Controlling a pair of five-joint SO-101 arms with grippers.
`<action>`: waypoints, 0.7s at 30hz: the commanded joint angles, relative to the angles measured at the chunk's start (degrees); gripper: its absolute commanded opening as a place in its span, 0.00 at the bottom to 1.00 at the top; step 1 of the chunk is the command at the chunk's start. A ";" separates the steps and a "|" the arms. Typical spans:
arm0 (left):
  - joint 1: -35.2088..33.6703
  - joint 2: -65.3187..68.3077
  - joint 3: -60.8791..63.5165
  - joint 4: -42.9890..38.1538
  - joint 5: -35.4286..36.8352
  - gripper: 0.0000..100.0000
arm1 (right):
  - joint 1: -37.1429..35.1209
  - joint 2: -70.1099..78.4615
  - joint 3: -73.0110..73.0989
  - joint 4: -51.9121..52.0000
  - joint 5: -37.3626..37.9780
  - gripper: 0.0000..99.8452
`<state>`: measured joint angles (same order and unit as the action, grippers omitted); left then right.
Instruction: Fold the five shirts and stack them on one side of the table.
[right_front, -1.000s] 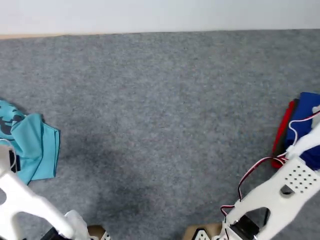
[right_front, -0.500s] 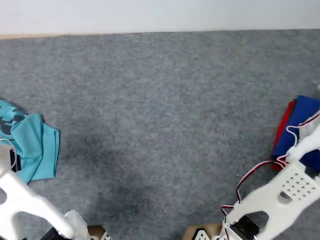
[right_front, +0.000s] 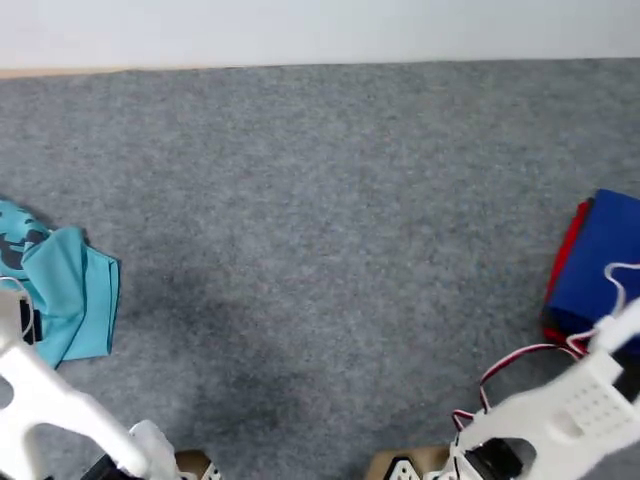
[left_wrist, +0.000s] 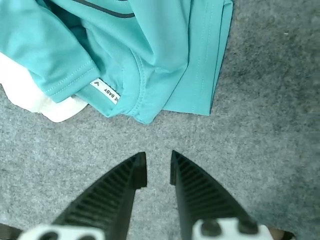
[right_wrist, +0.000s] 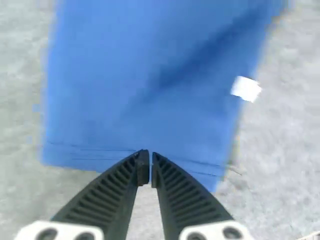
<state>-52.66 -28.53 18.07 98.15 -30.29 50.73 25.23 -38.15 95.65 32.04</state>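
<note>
the counter is covered all over with a fuzzy gray mat. at its far edge a plain, pale wall runs from side to side. a thin tan strip shows between mat and wall at the left end.

Both my left gripper and right gripper are ribbed matt black plastic. The teal shirt is smooth stitched cloth, the blue shirt matt cloth. The table cover looks rough, felt-like.
</note>
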 joint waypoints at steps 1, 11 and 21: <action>0.35 -1.32 -0.40 -1.05 -0.44 0.09 | 5.05 3.30 -0.35 -3.03 4.84 0.01; 0.44 -1.23 -0.40 -1.58 -0.53 0.09 | 10.59 9.01 -2.37 -2.33 10.02 0.01; 4.31 -1.58 -0.31 -2.11 -0.35 0.09 | 7.96 -5.14 -7.03 5.41 9.76 0.01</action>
<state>-50.20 -28.53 18.07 96.84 -30.29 60.48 27.43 -41.76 98.37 41.45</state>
